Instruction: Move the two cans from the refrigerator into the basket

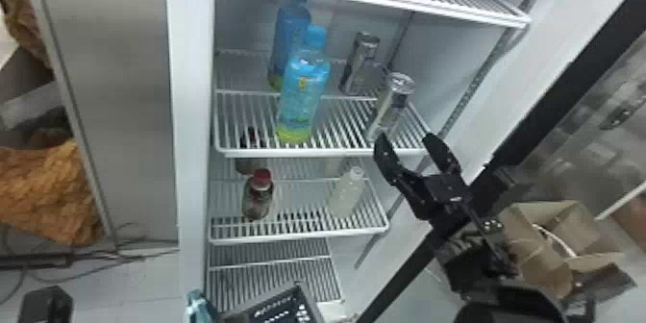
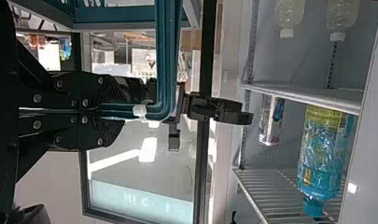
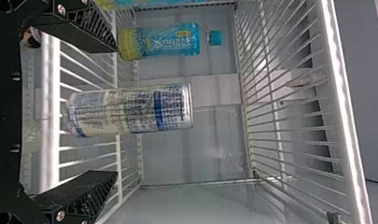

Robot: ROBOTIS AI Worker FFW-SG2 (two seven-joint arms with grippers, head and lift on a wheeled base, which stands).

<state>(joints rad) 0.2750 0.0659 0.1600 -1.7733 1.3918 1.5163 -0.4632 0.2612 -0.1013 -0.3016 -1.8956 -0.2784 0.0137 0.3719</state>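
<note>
Wire refrigerator shelves (image 1: 298, 153) held two upright silver cans, a rear can (image 1: 356, 66) and a front can (image 1: 390, 105). Near the front one, the right gripper (image 1: 404, 138) was spread open; the left gripper (image 2: 121, 111) clasped the handle (image 2: 166, 56) of a teal basket (image 2: 116, 15).

Two silver cans stand upright and apart on one white wire shelf (image 1: 336, 153) of the refrigerator, the front can (image 1: 391, 105), pale-printed with a blue band, near the front edge and the back can (image 1: 358, 63) deeper in and slightly farther left. The teal basket (image 2: 114, 17), with slotted sides and a thick teal handle (image 2: 166, 56), is outside the refrigerator.
</note>
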